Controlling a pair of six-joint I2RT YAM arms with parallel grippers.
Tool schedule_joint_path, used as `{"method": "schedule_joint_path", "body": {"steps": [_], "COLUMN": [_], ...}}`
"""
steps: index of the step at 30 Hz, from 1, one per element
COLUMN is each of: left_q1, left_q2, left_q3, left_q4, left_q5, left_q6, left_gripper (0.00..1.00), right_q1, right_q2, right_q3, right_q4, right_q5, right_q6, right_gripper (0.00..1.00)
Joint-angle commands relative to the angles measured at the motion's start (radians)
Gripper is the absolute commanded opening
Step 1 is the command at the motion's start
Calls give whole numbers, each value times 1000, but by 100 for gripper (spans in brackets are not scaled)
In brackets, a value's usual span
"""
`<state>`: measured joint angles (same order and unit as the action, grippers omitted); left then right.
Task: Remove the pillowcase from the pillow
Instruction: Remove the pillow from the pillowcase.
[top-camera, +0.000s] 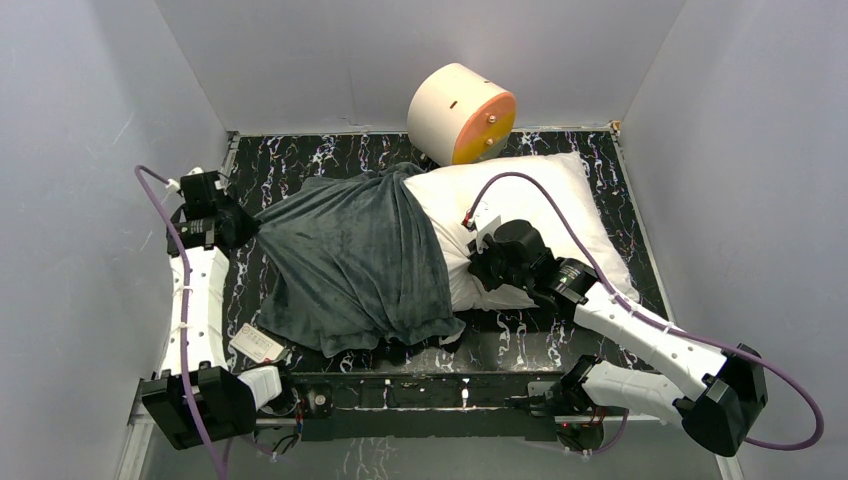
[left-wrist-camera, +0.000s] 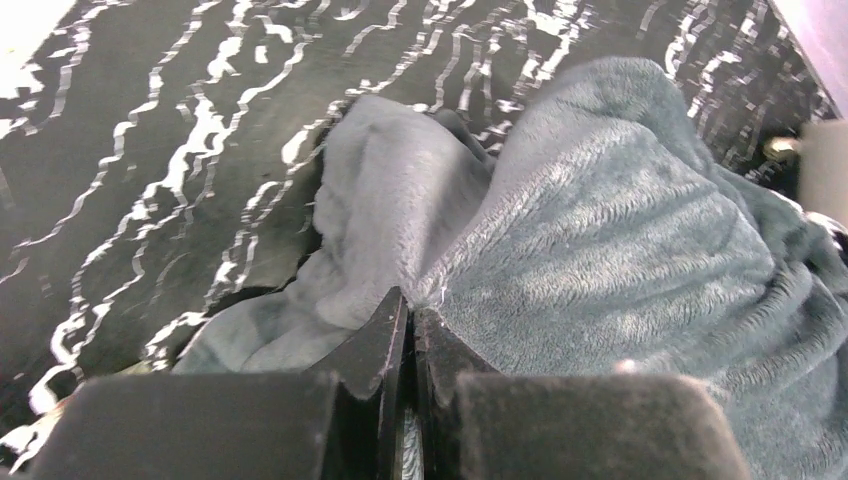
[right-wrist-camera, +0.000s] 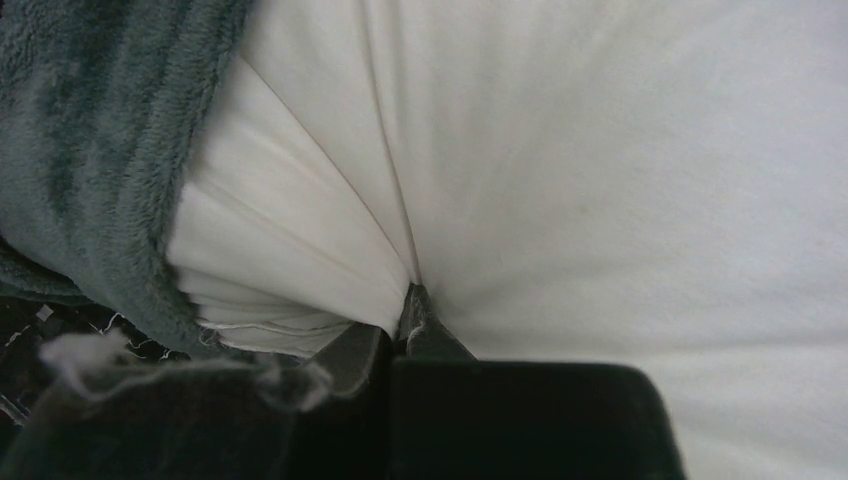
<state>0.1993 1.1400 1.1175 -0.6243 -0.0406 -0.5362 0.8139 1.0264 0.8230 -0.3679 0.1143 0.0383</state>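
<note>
The pillowcase (top-camera: 350, 255) shows its plain dark grey plush face and covers the left half of the white pillow (top-camera: 530, 195), whose right half lies bare. My left gripper (top-camera: 243, 226) sits at the pillowcase's left end, shut on a pinched fold of the grey plush (left-wrist-camera: 412, 305). My right gripper (top-camera: 478, 262) rests on the pillow's near side just right of the pillowcase's open edge. It is shut on a gathered pleat of the pillow's white cloth (right-wrist-camera: 412, 290), with the grey pillowcase edge (right-wrist-camera: 110, 170) to its left.
A cream-and-orange cylinder (top-camera: 462, 115) lies at the back against the wall, touching the pillow's far edge. A small white card (top-camera: 257, 346) lies near the left arm's base. Grey walls close in the black marbled table (top-camera: 560, 335) on three sides.
</note>
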Motion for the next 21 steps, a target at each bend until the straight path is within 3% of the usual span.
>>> {"method": "schedule_joint_path", "body": {"steps": [1,4,7,11,16,18,21], "left_q1": [99,109,109,109,109,109,109], "left_q2": [-6,-13,-34,-8,0,1,5], "left_q3": [73,48,-19,-76,-132,-145,-156], "left_q4": [-42,-27,54,80,91,95,97], "left_q5": [-224,-194,10,221,297,318,338], "left_q6": [53,53,80,80,82,82,83], "left_gripper": [0,0,0,0,0,0,0], "right_q1": [-21,-22,-21,-21,-21,-21,-21], "right_q2": [9,-1,-40,-105,-138,-114,-25], "right_q3": [1,9,31,89,200,248,340], "right_q4": [-171,-173,-126,-39,54,79,71], "right_q5": [140,125,41,-103,-128,-72,59], "right_q6": [35,36,38,29,42,63,96], "right_gripper": [0,0,2,14,63,73,78]}}
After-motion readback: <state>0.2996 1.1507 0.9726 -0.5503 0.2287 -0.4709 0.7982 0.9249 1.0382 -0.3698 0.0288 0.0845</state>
